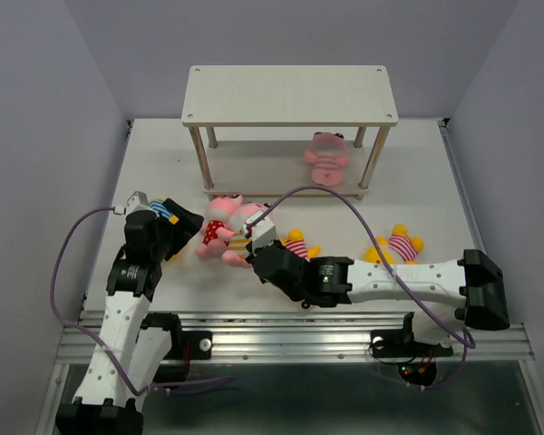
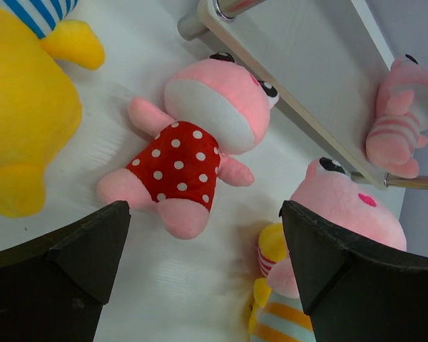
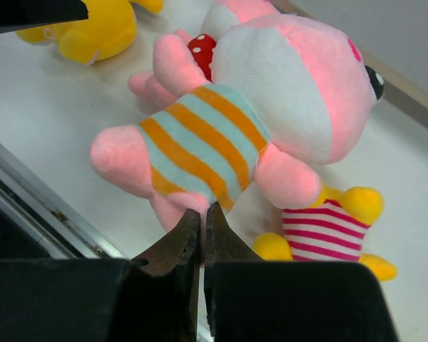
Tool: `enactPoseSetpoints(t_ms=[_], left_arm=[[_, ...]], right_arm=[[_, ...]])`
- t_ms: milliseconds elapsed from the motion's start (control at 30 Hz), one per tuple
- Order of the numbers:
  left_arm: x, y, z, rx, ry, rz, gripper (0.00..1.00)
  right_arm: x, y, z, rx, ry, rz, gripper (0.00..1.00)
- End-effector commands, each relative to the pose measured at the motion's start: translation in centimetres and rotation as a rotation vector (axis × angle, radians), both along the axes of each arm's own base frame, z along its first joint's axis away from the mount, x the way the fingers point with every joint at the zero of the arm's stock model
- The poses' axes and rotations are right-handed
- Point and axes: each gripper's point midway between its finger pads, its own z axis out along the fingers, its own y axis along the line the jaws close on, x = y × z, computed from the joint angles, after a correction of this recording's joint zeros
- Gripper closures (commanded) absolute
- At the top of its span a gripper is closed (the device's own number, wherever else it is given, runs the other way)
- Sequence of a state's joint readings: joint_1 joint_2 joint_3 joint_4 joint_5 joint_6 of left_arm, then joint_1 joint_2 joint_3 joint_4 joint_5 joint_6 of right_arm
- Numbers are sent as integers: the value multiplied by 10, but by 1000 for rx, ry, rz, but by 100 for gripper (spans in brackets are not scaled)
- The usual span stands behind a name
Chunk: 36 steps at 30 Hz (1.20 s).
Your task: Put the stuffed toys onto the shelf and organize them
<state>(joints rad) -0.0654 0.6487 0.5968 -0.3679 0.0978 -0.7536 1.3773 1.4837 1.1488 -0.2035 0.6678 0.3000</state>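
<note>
Top external view, taken from the left: our left hand (image 1: 178, 220) hovers over the bench (image 1: 145, 154) in front of the shelf's (image 1: 290, 95) left end, close beside the yellow toy in blue stripes (image 2: 25, 121). Its wrist camera shows the fingers (image 2: 78, 263) spread wide and holding nothing. The pink dotted toy (image 2: 192, 142) lies face up on the bench just beyond the gap. We judge the hand is held open there so it can come down on that toy when its turn comes. Next along, in front of the shelf's lower board, our right hand (image 3: 202, 222) grips the pink toy in orange and blue stripes (image 3: 271, 100). The jaws are squeezed almost together on one of its legs, beside the bottom hem of its shirt, with the head pointing toward the shelf. We cannot tell whether the toy is clear of the bench. We think a pinch on the leg suits so soft a body, though it may let the toy swing or twist on the way up. Right of that hand, the near yellow striped toy (image 1: 296, 245) lies in front of the shelf's middle. The far yellow striped toy (image 1: 397, 245) lies in front of the shelf's right legs. One pink striped toy (image 1: 326, 156) already sits on the lower tier near those right legs, so five remain off the shelf.
</note>
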Motion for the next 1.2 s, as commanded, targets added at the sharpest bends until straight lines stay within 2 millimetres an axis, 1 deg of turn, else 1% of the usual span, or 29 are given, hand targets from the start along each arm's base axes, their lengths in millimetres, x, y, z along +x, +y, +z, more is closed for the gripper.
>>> enactPoseSetpoints(t_ms=[0,33,67,133,167,233,267,300,367,400,433,467,500,567,600,633,700,800,833,900,933,967,1033,1100,1133,1167], left_arm=[[9,-3,5,-9,-29,-7,1],[9,-3,5,-9,-28,-7,1],[10,-3,3,-9,-22,-5,1],[12,-2,3,-8,-20,1,1],[13,-2,3,-7,-23,1,1],[15,-2,1,-7,-19,1,1],[16,-1,1,-8,-17,7,1],[17,-1,-1,-7,-9,7,1],[19,0,0,-3,-10,12,1],[20,0,-3,1,1,15,1],[21,1,-3,2,1,16,1],[22,1,-4,4,4,19,1],[24,1,-5,6,13,22,1],[26,2,-6,9,17,23,1],[26,2,-10,12,29,26,1],[27,3,-10,13,31,27,1],[29,3,-12,15,41,29,1],[30,4,-13,17,46,34,1],[31,4,-12,16,44,40,1],[32,5,-13,15,46,42,1],[32,5,-13,18,46,43,1],[32,5,-12,17,46,43,1],[33,5,-14,19,50,46,1],[33,5,-13,20,49,45,1],[33,6,-13,21,50,49,1],[33,6,-13,20,47,49,1]], right_arm=[[42,-17,36,40,-122,-82,99],[41,-17,37,36,-125,-65,99],[53,-20,38,38,-133,-51,99],[62,-20,49,90,-194,-23,99],[66,-22,51,42,-257,29,99],[76,-28,55,36,-301,29,99],[84,-30,57,46,-308,19,99],[101,-40,57,50,-304,-12,99],[114,-43,58,58,-314,-9,99],[124,-50,55,48,-320,-23,99],[129,-50,58,62,-340,-20,99],[131,-49,56,58,-348,9,99],[141,-53,52,52,-349,3,99],[150,-54,49,50,-349,19,99],[162,-61,43,35,-344,7,99],[168,-63,44,43,-353,3,99],[178,-64,34,37,-338,22,99],[192,-71,28,54,-337,32,99],[198,-75,23,53,-343,28,99],[201,-75,19,57,-343,51,99],[205,-76,21,72,-361,51,99],[208,-81,13,66,-355,58,99],[214,-87,13,75,-365,52,99],[219,-91,8,81,-357,55,99],[222,-93,9,89,-360,49,99],[226,-99,5,89,-351,35,99]])
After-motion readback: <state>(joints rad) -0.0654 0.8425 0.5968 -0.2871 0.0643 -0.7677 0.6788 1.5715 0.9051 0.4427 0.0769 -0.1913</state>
